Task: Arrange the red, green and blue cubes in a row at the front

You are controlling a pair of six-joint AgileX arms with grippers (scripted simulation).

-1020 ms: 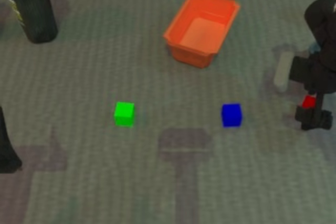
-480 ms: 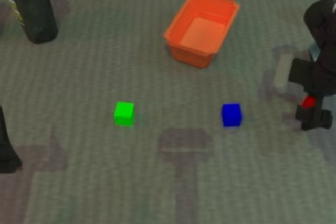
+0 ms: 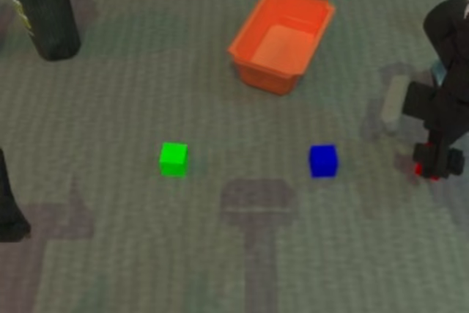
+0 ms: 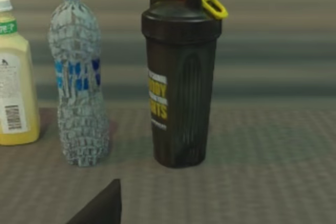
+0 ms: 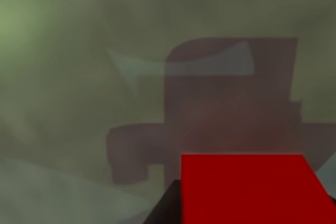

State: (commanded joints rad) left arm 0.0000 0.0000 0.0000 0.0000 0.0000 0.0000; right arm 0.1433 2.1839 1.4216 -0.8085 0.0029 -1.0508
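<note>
Over on the right side of the desk, the right hand sits low and directly over the red cube, so from above only a sliver of red peeks out beside its dark fingers. The right wrist camera fills in more: the red cube looms big right at the hand, with a dark finger edge against one side, but whether the fingers are clamped on it or merely straddling it I cannot tell. The green cube sits alone on the left half of the desk, and the blue cube is level with it, right of center, well apart from both the green one and the red. Behind them an orange tub stands tilted at an angle. The left hand is parked at the left edge, near a dark shaker bottle; its fingers' state cannot be read.
</note>
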